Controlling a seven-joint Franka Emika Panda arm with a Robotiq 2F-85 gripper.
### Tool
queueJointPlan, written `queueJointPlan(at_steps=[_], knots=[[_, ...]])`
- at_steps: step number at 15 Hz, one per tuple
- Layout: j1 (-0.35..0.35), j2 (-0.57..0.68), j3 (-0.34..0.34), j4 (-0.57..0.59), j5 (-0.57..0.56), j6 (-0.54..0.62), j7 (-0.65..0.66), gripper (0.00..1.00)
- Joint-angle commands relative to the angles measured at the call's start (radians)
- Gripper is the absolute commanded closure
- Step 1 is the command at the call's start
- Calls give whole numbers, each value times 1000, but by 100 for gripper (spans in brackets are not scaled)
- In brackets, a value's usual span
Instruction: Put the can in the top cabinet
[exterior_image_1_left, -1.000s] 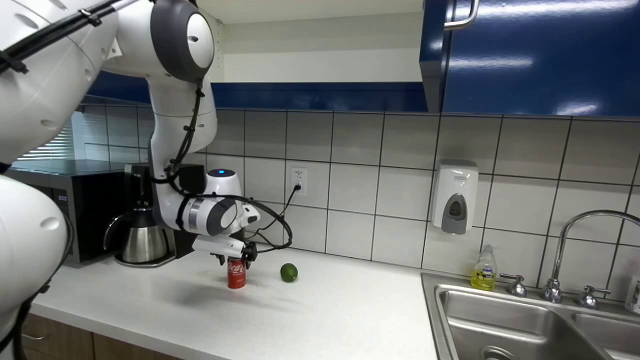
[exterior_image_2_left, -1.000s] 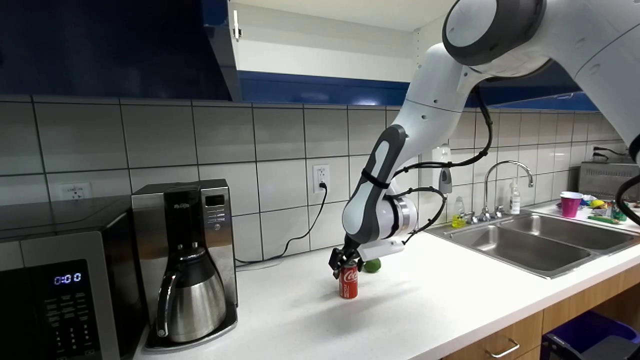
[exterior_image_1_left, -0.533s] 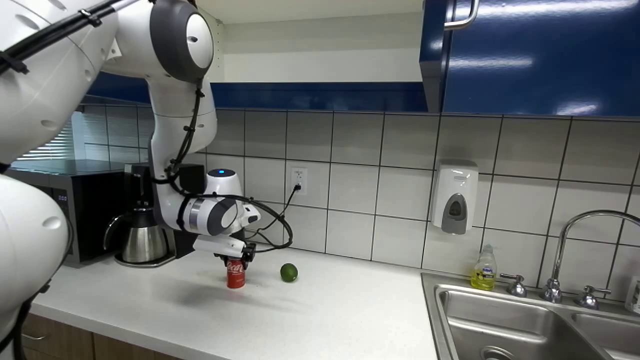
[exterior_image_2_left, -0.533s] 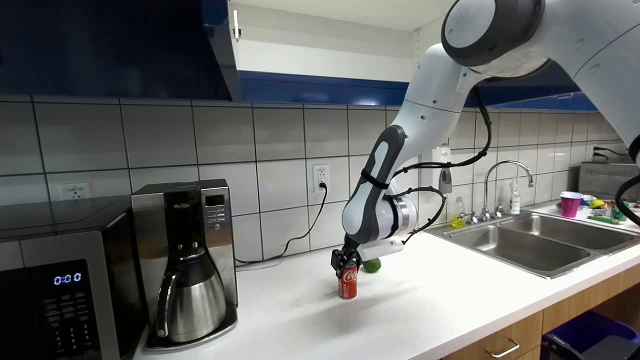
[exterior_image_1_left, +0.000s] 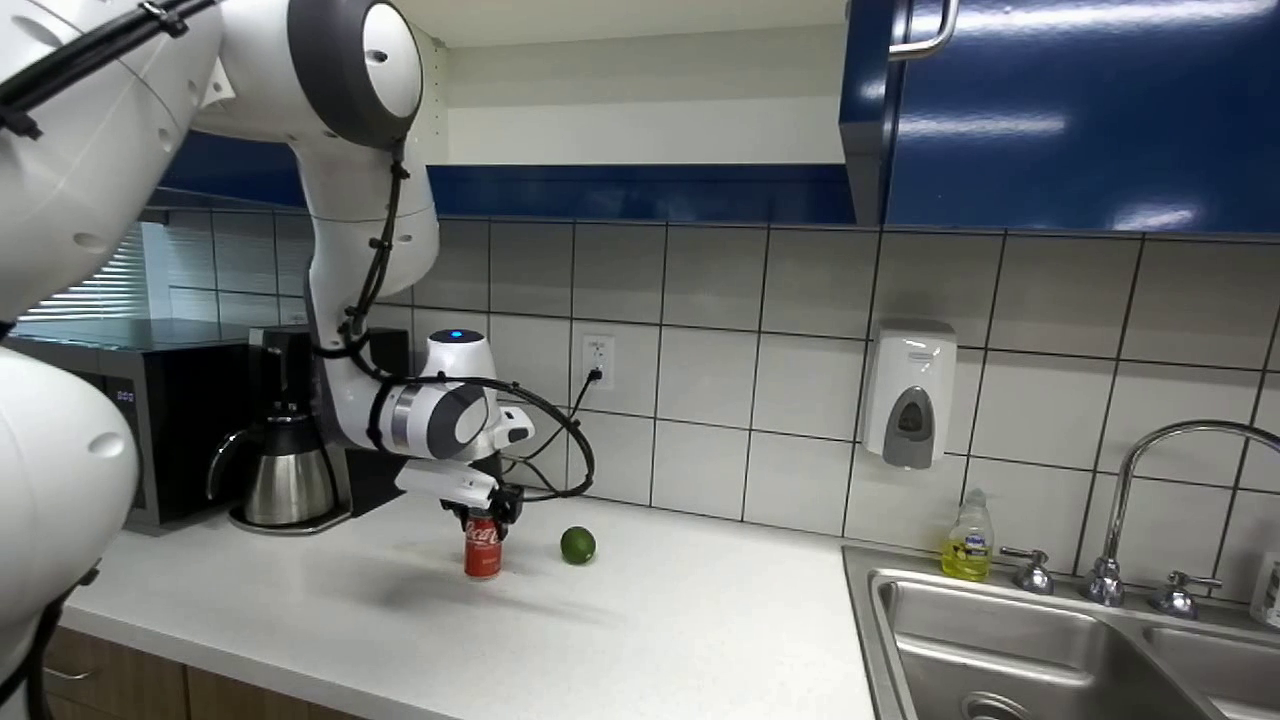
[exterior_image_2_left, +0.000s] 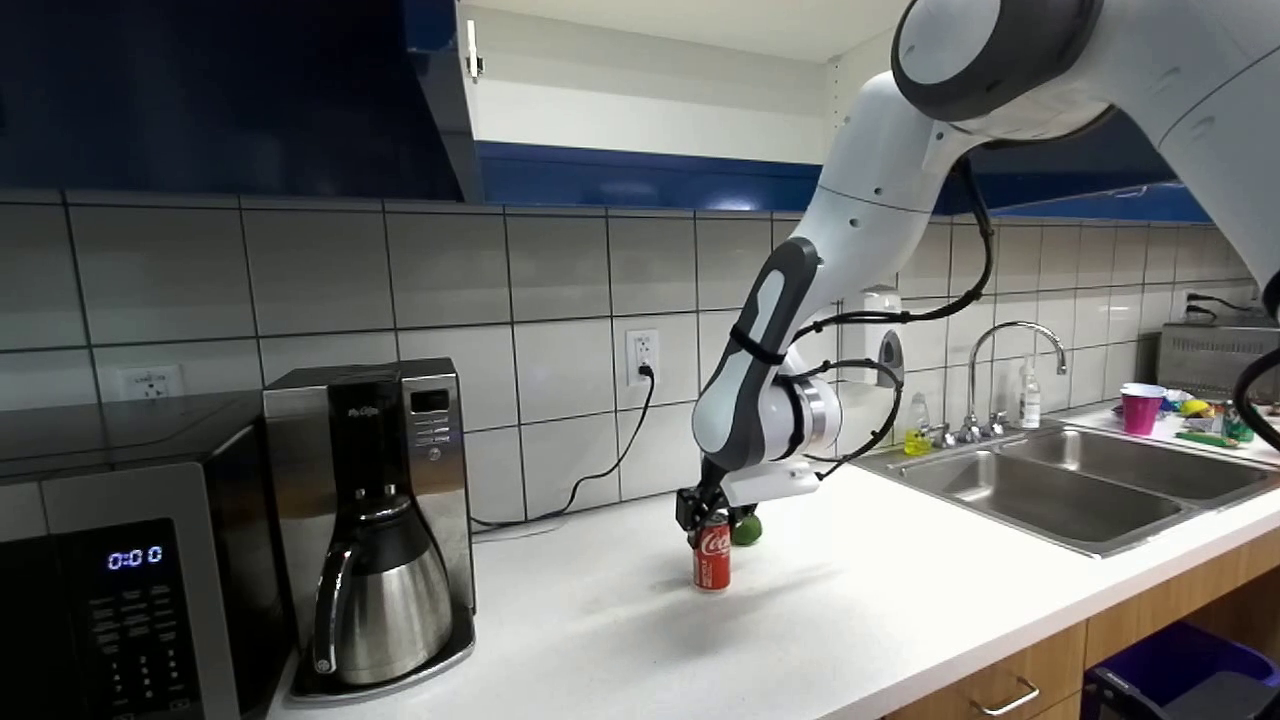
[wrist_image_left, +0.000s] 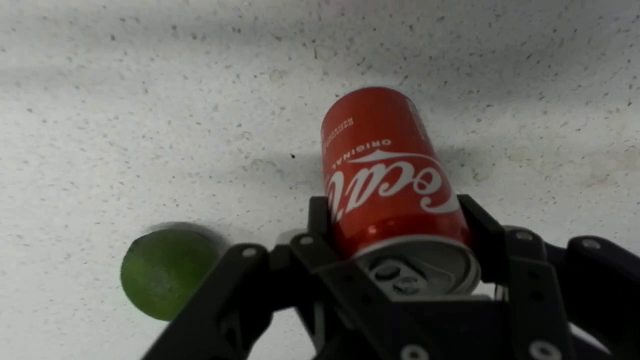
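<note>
I judge the grasp done, my gripper (wrist_image_left: 397, 220) clasping the can (exterior_image_1_left: 483, 550) on or barely above the counter (exterior_image_1_left: 680, 620), leaving lift and placement in the open cabinet (exterior_image_1_left: 645, 120), one o'clock from it in an exterior view.

Both exterior views face the tiled backsplash (exterior_image_1_left: 700, 375) from separate stations, nearer the sink (exterior_image_1_left: 1000, 640) and nearer the coffee maker (exterior_image_2_left: 380, 540), sharing the Coca-Cola can (exterior_image_2_left: 712, 562), which the wrist view covers closely from above.

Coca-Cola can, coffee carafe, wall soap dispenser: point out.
Coca-Cola can (wrist_image_left: 395, 206), wrist view: red side.
Coffee carafe (exterior_image_2_left: 395, 605), in an exterior view: steel body.
Wall soap dispenser (exterior_image_1_left: 911, 408), in an exterior view: grey front.
</note>
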Motion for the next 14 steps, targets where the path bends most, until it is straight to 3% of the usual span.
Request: queueJointPlan(at_steps=[1,7,14], knots=[[20,-143,-42,-65,-17,-128,62,62],[19,-308,-73,-127,-56,-300,107,62],[-7,-582,-39,-186,-113,-623,170,62]])
